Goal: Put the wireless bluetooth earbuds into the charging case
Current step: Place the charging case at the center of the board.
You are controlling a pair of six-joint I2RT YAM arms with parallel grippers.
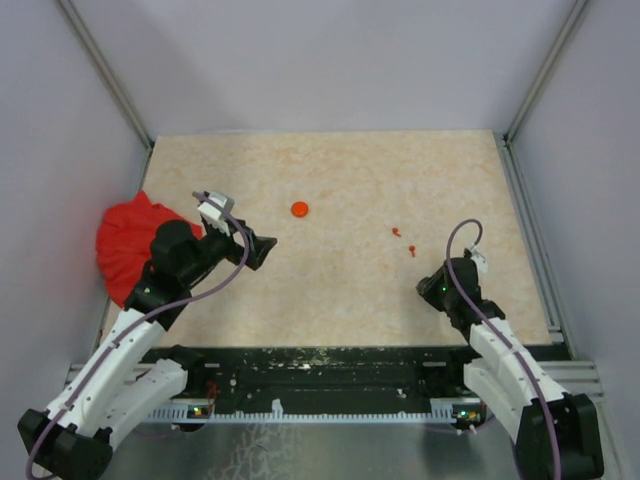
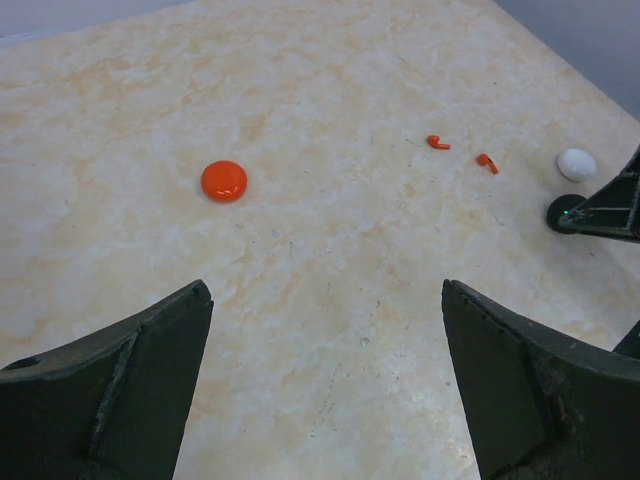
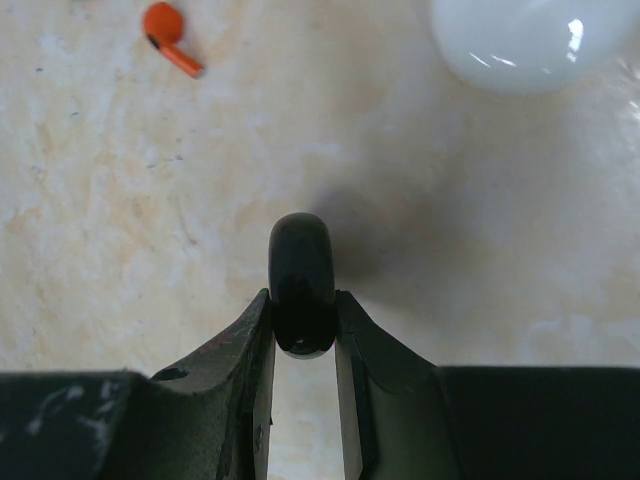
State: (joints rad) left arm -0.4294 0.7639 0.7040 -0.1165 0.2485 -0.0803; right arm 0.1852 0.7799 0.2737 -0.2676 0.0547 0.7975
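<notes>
Two orange-red earbuds (image 1: 397, 232) (image 1: 412, 250) lie on the table right of centre; the left wrist view shows them too (image 2: 438, 143) (image 2: 487, 162), and one earbud (image 3: 170, 35) is at the upper left of the right wrist view. A round orange charging case (image 1: 300, 209) (image 2: 224, 181) lies shut, further left. My right gripper (image 3: 302, 300) (image 1: 428, 290) is shut on a black disc-shaped case (image 3: 301, 270) held on edge just above the table, near the earbuds. My left gripper (image 2: 325, 290) (image 1: 262, 248) hovers open and empty, left of the orange case.
A white disc-shaped case (image 3: 520, 40) (image 2: 576, 164) lies just beyond my right gripper. A crumpled red cloth (image 1: 130, 240) sits at the table's left edge under my left arm. Metal frame rails (image 1: 530, 230) border the table's right side.
</notes>
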